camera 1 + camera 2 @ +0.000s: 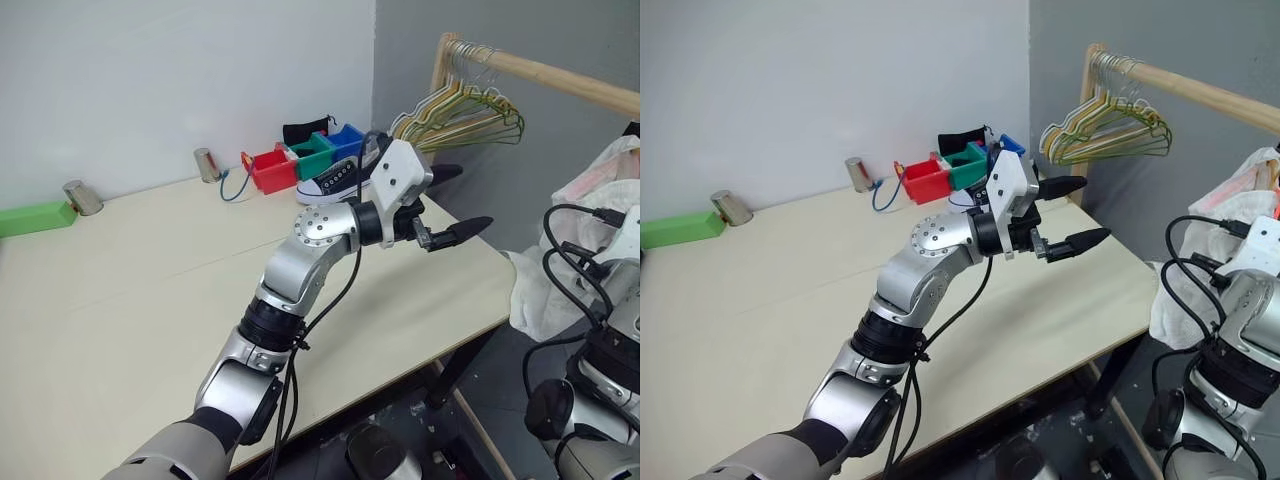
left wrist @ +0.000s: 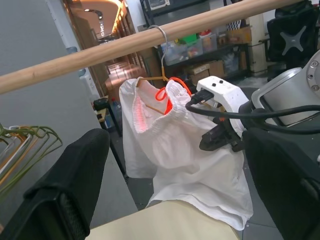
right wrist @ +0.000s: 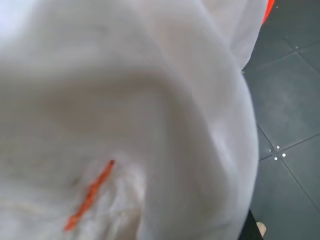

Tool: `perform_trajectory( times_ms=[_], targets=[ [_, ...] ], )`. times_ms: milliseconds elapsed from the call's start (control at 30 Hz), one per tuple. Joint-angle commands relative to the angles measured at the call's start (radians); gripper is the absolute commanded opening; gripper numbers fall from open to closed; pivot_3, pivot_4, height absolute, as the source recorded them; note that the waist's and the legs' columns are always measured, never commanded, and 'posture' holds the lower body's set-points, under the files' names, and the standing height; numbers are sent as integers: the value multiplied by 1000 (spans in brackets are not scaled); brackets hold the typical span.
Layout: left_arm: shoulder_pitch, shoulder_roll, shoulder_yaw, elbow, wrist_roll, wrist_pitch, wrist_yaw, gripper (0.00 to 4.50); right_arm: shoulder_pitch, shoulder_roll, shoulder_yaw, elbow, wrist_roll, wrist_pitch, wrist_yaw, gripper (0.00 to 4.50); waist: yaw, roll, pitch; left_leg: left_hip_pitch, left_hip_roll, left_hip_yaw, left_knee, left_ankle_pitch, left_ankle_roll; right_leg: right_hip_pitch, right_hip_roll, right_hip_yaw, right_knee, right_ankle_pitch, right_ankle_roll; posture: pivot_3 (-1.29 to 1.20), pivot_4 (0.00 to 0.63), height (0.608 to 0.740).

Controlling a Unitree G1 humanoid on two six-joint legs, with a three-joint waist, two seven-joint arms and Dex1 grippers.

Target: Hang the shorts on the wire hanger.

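The shorts (image 2: 185,150) already drape over the hanger (image 2: 157,80) on the rod (image 2: 100,50), upper centre; left hand (image 1: 445,205) wide, empty above the tabletop (image 1: 120,300); right hand (image 2: 220,140) closed against the cloth, seemingly pinching it; letting go remains.

No legible text, label, brand name or number can be made out on any item pictured; no writing can be read on the shelved goods seen behind the rail.

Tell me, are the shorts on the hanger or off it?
On it: the shorts hang from the wire hanger, hooked over the wooden rod.
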Motion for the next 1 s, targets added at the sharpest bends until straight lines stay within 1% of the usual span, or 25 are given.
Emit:
perform_trajectory(
  times_ms=[33,67,167,200,367,467,533,600,633,700,733,833,867,1000],
  targets=[
    [-30,-4,10,-24,6,-8,14,4491,-26,-23,-3,-34,8,-6,2,0,0,0,0,0,0,0,0,0,0,0,0,0,0,0,0,-560,12,740],
    [-30,-3,12,-23,7,-10,15,4498,-20,-28,1,-35,8,-16,3,272,0,0,0,0,0,0,0,0,0,0,0,0,0,0,0,-560,12,740],
    [-30,-2,15,-22,7,-10,14,4500,-5,-46,20,-42,7,-35,5,802,0,0,0,0,0,0,0,0,0,0,0,0,-1,0,0,-562,15,740],
    [-29,-1,16,-22,6,-10,13,4500,0,-53,30,-46,5,-39,4,1061,0,0,0,0,0,0,0,-1,0,0,0,0,-1,0,0,-563,15,740],
    [-27,5,21,-20,5,-10,10,4500,46,-92,115,-105,-3,-69,-2,2187,-4,0,0,0,0,0,-1,-1,0,1,0,0,-5,0,0,-567,21,740],
    [-28,6,21,-19,4,-9,8,4500,53,-88,151,-156,-5,-49,-10,2832,-5,-1,1,-1,0,0,-2,-1,0,3,0,1,-9,1,2,-570,27,740],
    [-27,9,22,-21,2,-6,5,4500,58,-94,184,-200,-9,-34,-15,3187,-5,-1,1,-1,0,0,-2,-1,0,3,0,1,-11,1,2,-572,32,740],
    [-27,12,23,-23,-2,0,1,4500,57,-100,203,-232,-12,-16,-18,3728,-5,-2,1,-1,0,0,-2,-1,0,3,0,1,-11,1,2,-576,36,740],
    [-27,13,22,-24,-3,3,-1,4500,57,-101,209,-246,-12,-7,-17,3821,-4,-2,2,-2,0,0,-2,-1,0,3,0,1,-11,1,2,-578,39,740],
    [-19,21,15,-30,-5,13,-13,4500,61,-89,225,-292,-15,16,-23,4314,-3,-3,2,-2,0,0,-2,-2,0,3,0,1,-11,1,2,-583,46,740],
    [-12,29,14,-37,-9,19,-22,4500,63,-82,240,-324,-19,22,-29,4421,-3,-3,2,-2,0,0,-2,-2,0,3,0,1,-11,1,2,-587,51,740],
    [3,47,19,-50,-19,32,-37,4500,61,-66,266,-388,-33,24,-47,4421,-9,-4,3,-2,0,0,-2,-2,0,2,0,1,-11,1,1,-600,59,740],
    [7,53,24,-46,-20,35,-38,4500,55,-56,278,-410,-42,24,-56,4421,-10,-4,3,-2,0,0,-2,-2,0,2,0,1,-11,-1,-2,-604,62,740],
    [18,89,52,-28,-27,49,-39,4500,14,-32,347,-475,-68,24,-86,4421,-24,-7,6,-3,1,0,-2,-2,-1,2,0,1,-12,-2,-4,-605,66,740]
  ],
)
